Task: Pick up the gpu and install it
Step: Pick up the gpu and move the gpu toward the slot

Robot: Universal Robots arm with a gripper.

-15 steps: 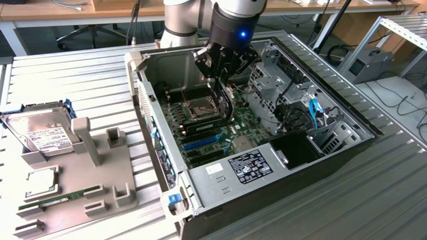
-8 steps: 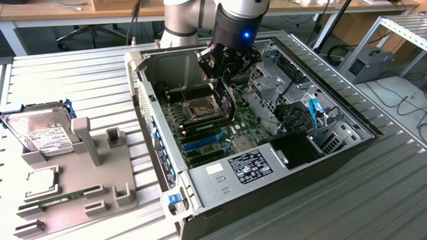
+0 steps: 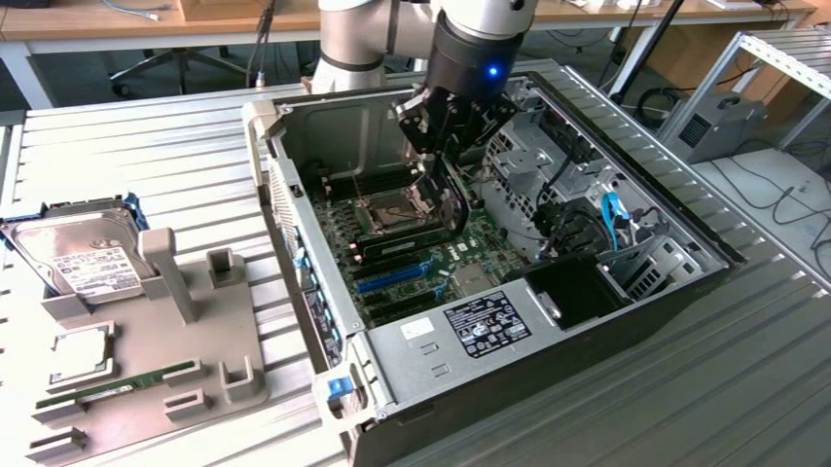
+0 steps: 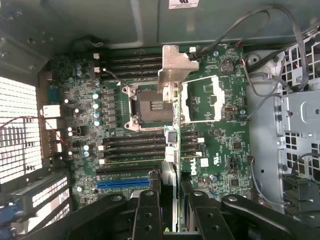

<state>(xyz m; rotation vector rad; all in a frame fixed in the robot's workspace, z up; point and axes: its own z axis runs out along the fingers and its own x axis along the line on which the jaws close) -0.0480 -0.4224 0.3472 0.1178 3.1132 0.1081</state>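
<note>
The gripper [image 4: 170, 186] is clamping the picked-up gpu [image 4: 173, 66] between its jaws, hanging unseated over the motherboard [image 4: 220, 150] beneath them

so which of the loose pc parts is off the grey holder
The gpu, held edge-on above the motherboard; the hard drive, cpu and ram stick rest on the holder.

A grey holder [image 3: 195, 336] rests on the slatted tabletop [image 3: 156, 156]. At its eleven o'clock lies a silver hard drive [image 3: 81, 261], at nine o'clock a CPU chip [image 3: 81, 357], at seven a green RAM stick [image 3: 117, 385].
</note>
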